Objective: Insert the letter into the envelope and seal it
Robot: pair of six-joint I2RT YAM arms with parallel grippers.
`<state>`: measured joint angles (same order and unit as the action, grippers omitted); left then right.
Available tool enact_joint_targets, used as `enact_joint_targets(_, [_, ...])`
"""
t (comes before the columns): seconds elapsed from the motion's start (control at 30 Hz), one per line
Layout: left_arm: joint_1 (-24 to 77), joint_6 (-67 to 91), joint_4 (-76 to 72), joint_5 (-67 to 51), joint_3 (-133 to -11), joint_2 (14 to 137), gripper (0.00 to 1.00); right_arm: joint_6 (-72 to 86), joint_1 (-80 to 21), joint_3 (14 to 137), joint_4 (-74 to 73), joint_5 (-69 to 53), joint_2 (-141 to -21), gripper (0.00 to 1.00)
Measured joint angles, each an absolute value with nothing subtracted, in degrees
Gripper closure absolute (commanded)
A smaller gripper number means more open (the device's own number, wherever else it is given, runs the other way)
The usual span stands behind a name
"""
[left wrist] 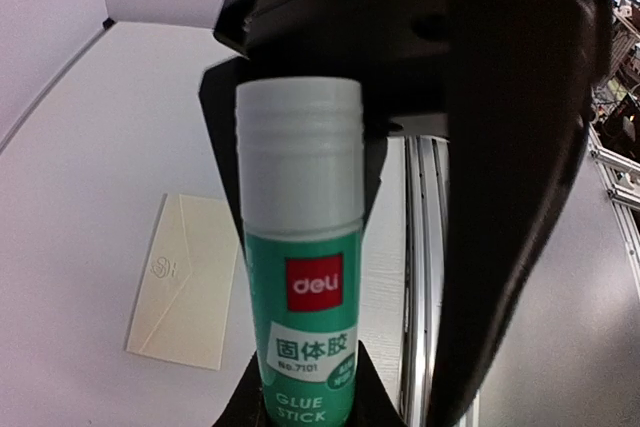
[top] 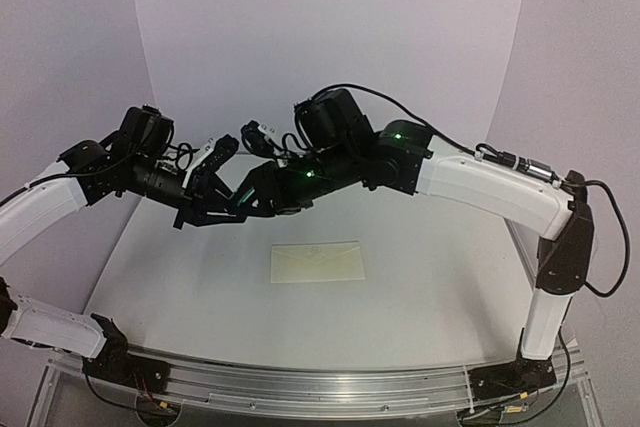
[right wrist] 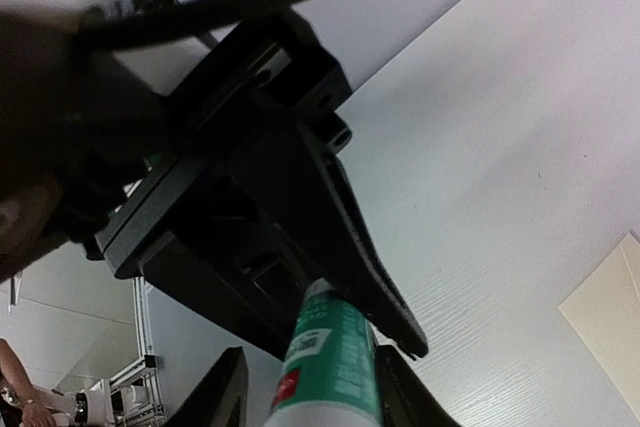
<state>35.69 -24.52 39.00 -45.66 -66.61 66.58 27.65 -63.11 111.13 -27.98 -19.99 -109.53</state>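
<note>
The envelope (top: 317, 262) lies flat mid-tabletop (top: 430, 287), flap side up and free of both arms, probably waiting for glue. The letter is nowhere visible, and whether it sits inside cannot be told. Farther back, up in the air, the left tool (left wrist: 305, 402) is clamped on a green glue stick (left wrist: 300, 247), presenting it to the right tool (right wrist: 312, 387), whose fingers stand apart on either side; the top view shows only a dark tangle.
</note>
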Motion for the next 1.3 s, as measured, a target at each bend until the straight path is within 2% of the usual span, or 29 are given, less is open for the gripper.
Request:
enact_joint_targets(0.07, [35.7, -24.7, 37.7, -46.3, -66.6, 66.5, 1.0, 27.3, -63.6, 111.1, -27.8, -19.4, -109.5, 0.66])
enact_joint_targets(0.37, [35.8, -25.4, 34.8, -47.1, -66.6, 66.4, 1.0, 28.3, -63.7, 108.1, -24.3, -18.3, -107.4, 0.44])
enact_joint_targets(0.67, [35.9, -25.4, 32.9, -48.2, -66.6, 66.4, 1.0, 28.9, -62.6, 103.1, -18.9, -13.3, -102.0, 0.48])
enact_joint_targets(0.73, [36.0, -25.4, 32.9, -48.3, -66.6, 66.4, 1.0, 28.8, -62.3, 103.2, -17.4, -13.3, -101.9, 0.53])
enact_joint_targets(0.8, [36.0, -25.4, 32.9, -48.4, -66.6, 66.4, 1.0, 28.7, -62.2, 103.3, -16.6, -13.5, -102.0, 0.67])
enact_joint_targets(1.03, [35.8, -24.4, 33.5, -48.0, -66.6, 66.3, 1.0, 28.3, -62.1, 103.7, -16.2, -13.5, -102.7, 1.0])
enact_joint_targets(1.07, [35.7, -24.2, 33.5, -47.8, -66.6, 66.3, 0.97, 28.3, -62.1, 103.7, -16.4, -13.6, -102.8, 1.0])
enact_joint_targets(1.1, [35.6, -24.2, 33.5, -47.6, -66.6, 66.3, 0.85, 28.3, -62.0, 103.7, -16.7, -13.7, -102.8, 1.0])
enact_joint_targets(1.13, [35.5, -24.0, 33.5, -47.5, -66.6, 66.3, 0.65, 28.4, -62.0, 103.7, -16.7, -13.7, -102.8, 1.0])
enact_joint_targets(1.17, [35.5, -23.9, 33.4, -47.3, -66.6, 66.3, 0.36, 28.5, -62.0, 103.7, -16.6, -13.6, -102.8, 1.0])
enact_joint_targets(1.2, [35.6, -23.8, 33.1, -47.2, -66.6, 66.3, 0.02, 28.6, -61.9, 103.7, -16.5, -13.5, -102.8, 1.0])
enact_joint_targets(1.3, [35.7, -22.9, 32.0, -46.4, -66.6, 66.3, 0.0, 29.2, -61.5, 102.3, -15.5, -12.0, -102.5, 1.0])
